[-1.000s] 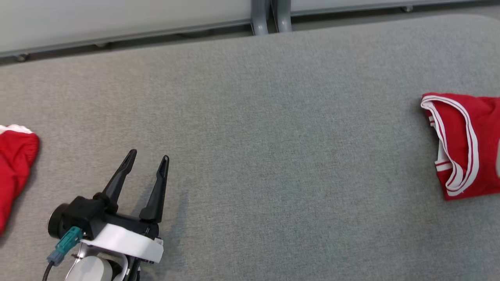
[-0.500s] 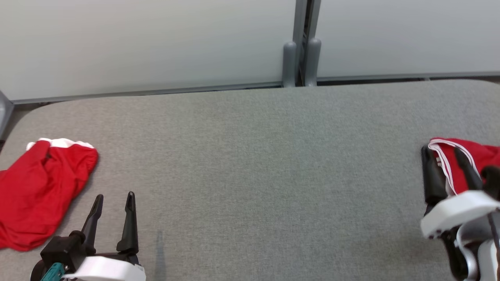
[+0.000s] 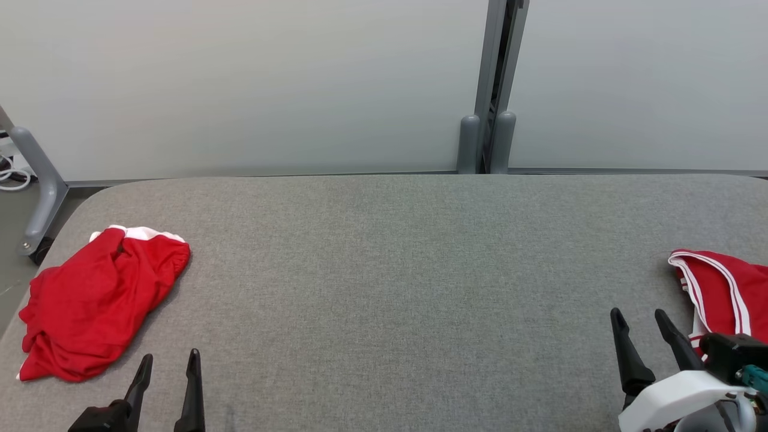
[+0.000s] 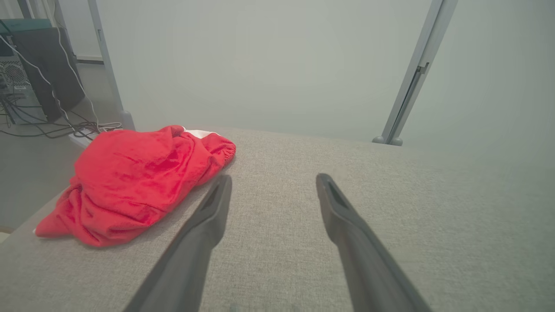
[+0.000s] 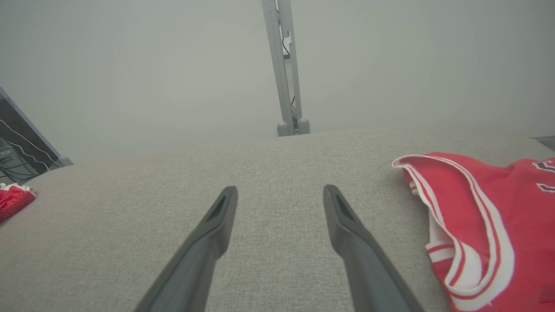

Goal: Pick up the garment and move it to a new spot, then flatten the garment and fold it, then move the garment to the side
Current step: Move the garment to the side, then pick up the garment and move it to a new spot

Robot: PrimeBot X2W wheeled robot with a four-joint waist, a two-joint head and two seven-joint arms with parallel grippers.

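Two red garments lying on desk (image 3: pixel 384 270): striped garment (image 3: pixel 729 291) beside my right jaws looking folded already, crumpled garment (image 3: pixel 90 306) near left jaws waiting untouched. Both jaws gaping wide, gripping nothing.

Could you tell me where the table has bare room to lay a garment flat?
The table is bare across its middle, between the crumpled red garment at the left end and the striped red jersey at the right. It is crowded beside each, where the left gripper and right gripper are.
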